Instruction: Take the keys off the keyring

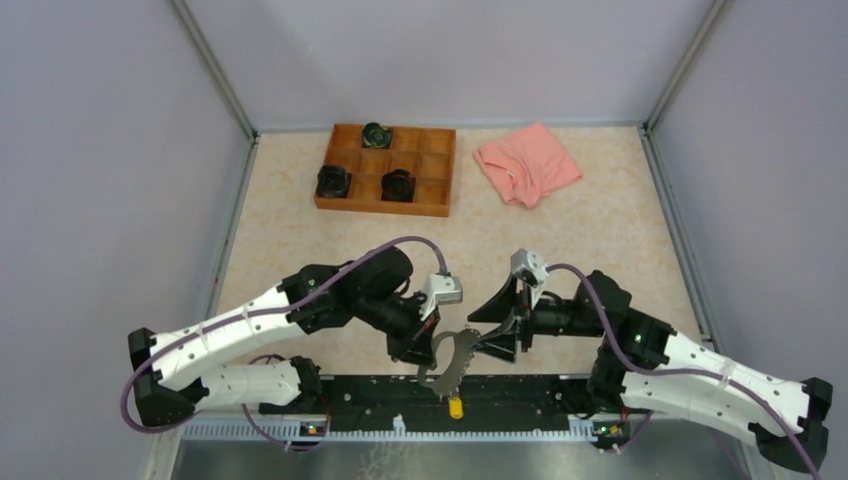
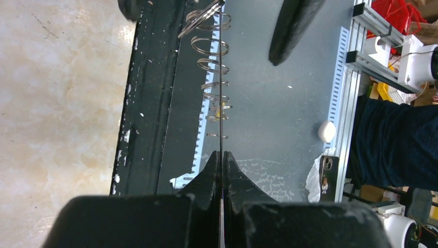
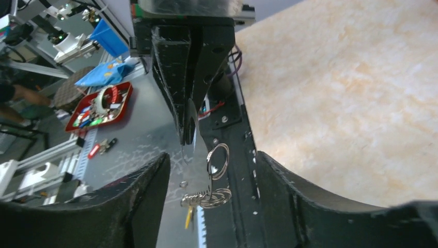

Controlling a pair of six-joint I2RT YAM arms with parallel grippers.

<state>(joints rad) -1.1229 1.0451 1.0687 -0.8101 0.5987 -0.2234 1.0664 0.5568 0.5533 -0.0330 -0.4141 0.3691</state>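
Looked down on a beige marbled table (image 1: 560, 250) walled in pale grey, with a wooden tray (image 1: 440, 172) of black knobby objects (image 1: 334, 181) and a pink cloth (image 1: 528, 163) at the far side, well apart from the work.

Found the keyring (image 1: 455, 360) held up off the surface, above the black rail (image 1: 540, 395) at the near edge and between the two arms. Saw the left gripper (image 1: 422, 347) pressed together on the rim of that flat loop, which in the left wrist view showed edge-on as a thin line running straight out from the fingertips. Saw the right gripper (image 3: 209, 201) with jaws apart, one to each side of the small split rings (image 3: 218, 161) hanging from the loop. Could not tell whether either one touched a ring, but saw nothing clamped.

Made out several such rings strung along the rim. Made out one yellow-headed key (image 1: 455, 406) dangling below the loop, plus a small knot of metal at the lowest ring, too small to sort into separate keys.

Judged the task barely begun. Spotted what looked like a red-headed key or small bunch of keys lying loose on the grey table beyond the rail, and saw every other key in view hanging from the loop. Reckoned the steadying half in place, with the loop pinned by the left. Reckoned the removal itself all to come: closing on one ring or key, working it off the rim, then doing the same for each of the others.
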